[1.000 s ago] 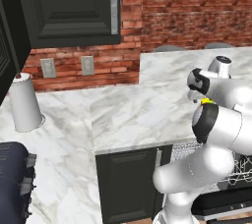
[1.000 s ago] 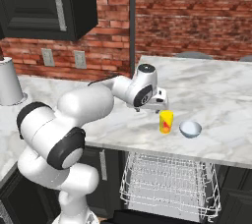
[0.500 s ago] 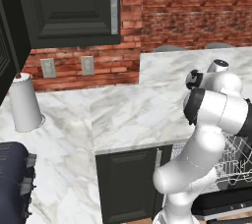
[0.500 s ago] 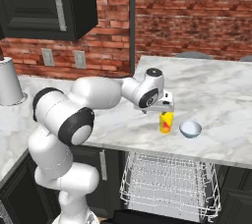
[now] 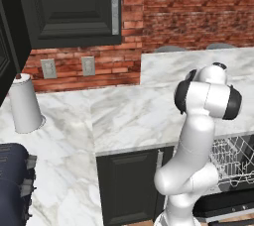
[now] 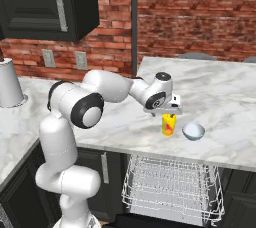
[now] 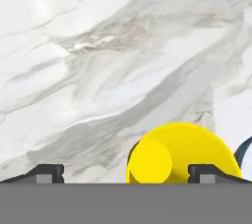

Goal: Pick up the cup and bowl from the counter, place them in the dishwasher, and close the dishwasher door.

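— How many pieces are on the counter (image 6: 220,84) for you?

— Two. One yellow cup (image 6: 169,124), upright, with a red mark on its side, and one pale blue-grey bowl (image 6: 193,131). They stand side by side near the front edge of the marble, close together but not touching, the bowl to the right of the cup in the right base view.

— And where is the cup against your tool?

— Directly under it. My gripper (image 6: 170,113) hangs just above the cup's rim. In the hand view I look straight down into the yellow cup (image 7: 183,154), which sits nearer my right-hand finger tip (image 7: 212,173) than the other. A sliver of the bowl (image 7: 244,150) shows at the right edge.

— Are you holding it?

— No. My fingers stand wide apart, with nothing between them.

— What lies below?

— One dishwasher (image 6: 172,192), open, with one white wire rack (image 6: 170,184) pulled out under the counter edge, beneath the cup and bowl. Its dark door (image 5: 224,204) lies folded down. One paper towel roll (image 5: 25,104) stands far off to the left.
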